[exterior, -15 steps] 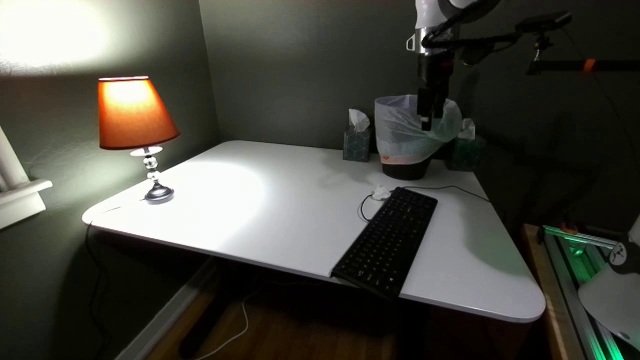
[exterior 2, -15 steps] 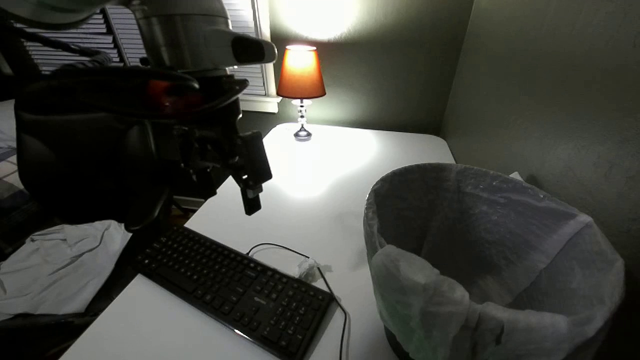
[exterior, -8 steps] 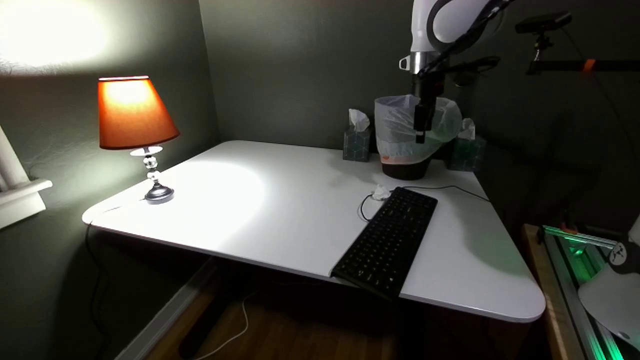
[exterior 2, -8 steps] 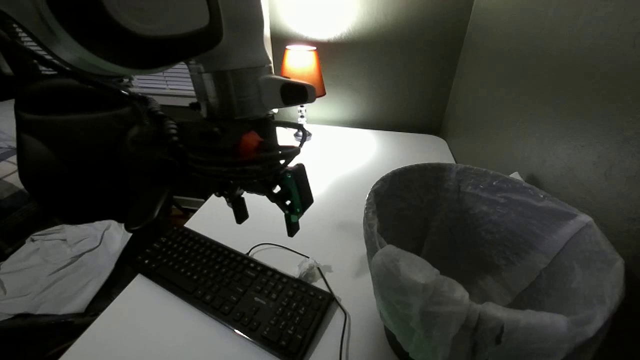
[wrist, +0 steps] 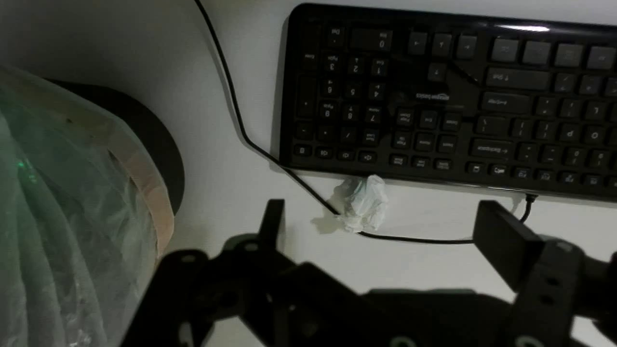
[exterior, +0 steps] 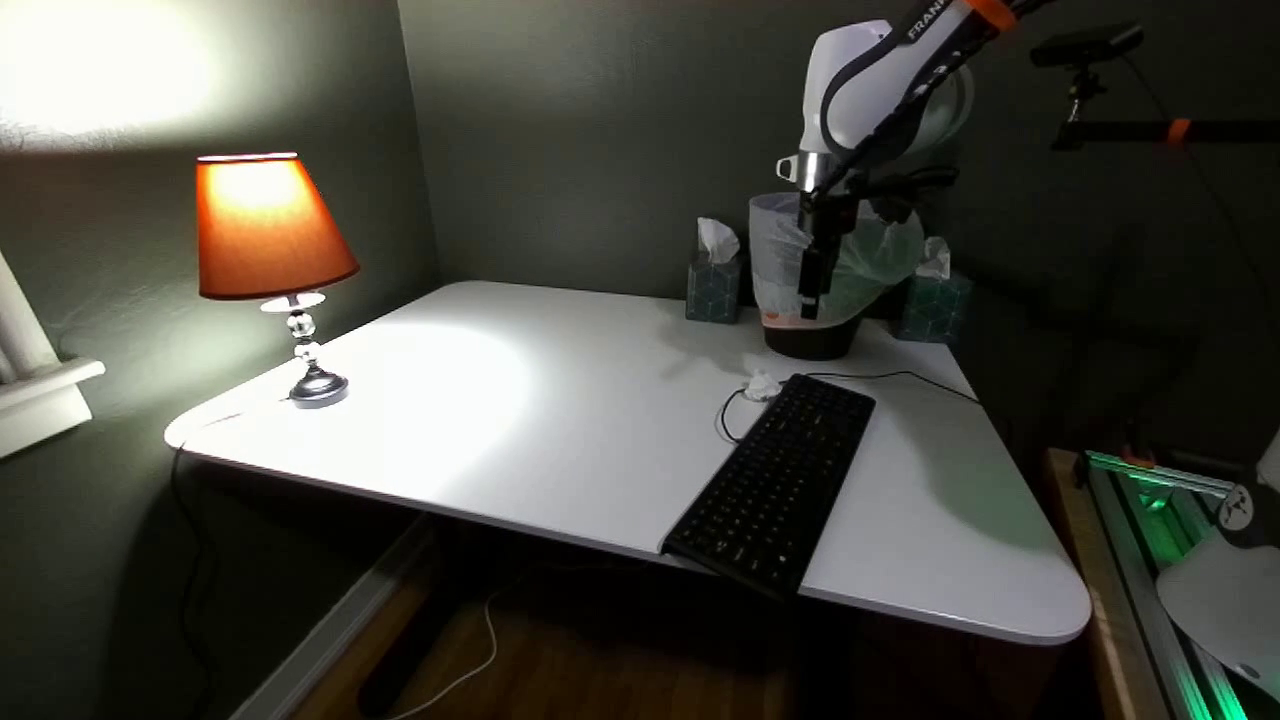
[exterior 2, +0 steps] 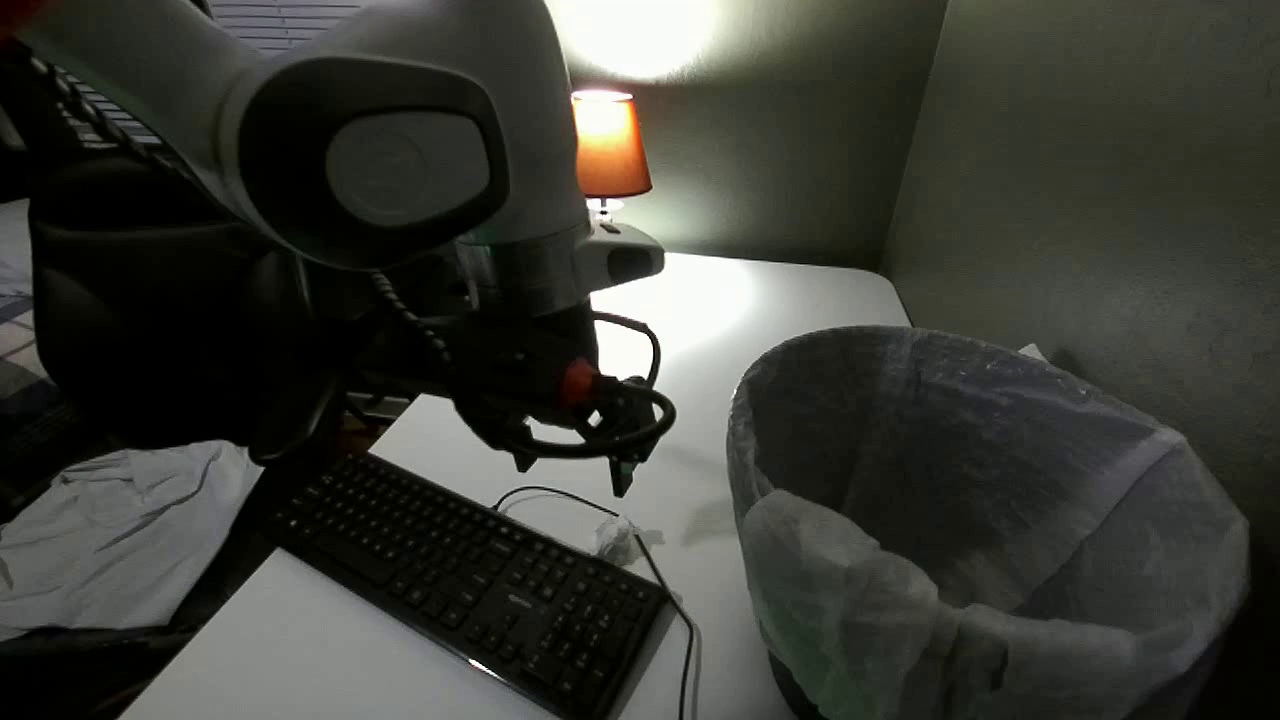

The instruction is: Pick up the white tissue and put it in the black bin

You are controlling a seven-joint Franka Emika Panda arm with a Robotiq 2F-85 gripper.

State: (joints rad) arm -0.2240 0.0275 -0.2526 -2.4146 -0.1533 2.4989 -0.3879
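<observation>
The white tissue point(wrist: 367, 205) lies crumpled on the table against the keyboard's back edge, over its black cable. It also shows in both exterior views point(exterior: 762, 386) point(exterior 2: 617, 540). My gripper point(wrist: 381, 204) is open and empty, pointing down above the table, with the tissue between its fingers in the wrist view but beyond their tips. In an exterior view the gripper point(exterior 2: 573, 474) hangs above and short of the tissue. The black bin point(exterior: 808, 343) has a white bag liner folded over its rim. Its liner shows close by in an exterior view point(exterior 2: 840, 590) and at the wrist view's left point(wrist: 58, 202).
The black keyboard point(wrist: 424, 111) lies beside the tissue and overhangs the table's front edge point(exterior: 950, 615). Its cable point(wrist: 231, 91) runs past the bin. Two tissue boxes point(exterior: 713, 290) point(exterior: 932, 308) flank the bin. A lit lamp point(exterior: 265, 230) stands at the table's far end.
My gripper has come down and moved toward the tissue, leftward in one exterior view and rightward in the other. It stays open. The tissue, bin and keyboard have not moved.
</observation>
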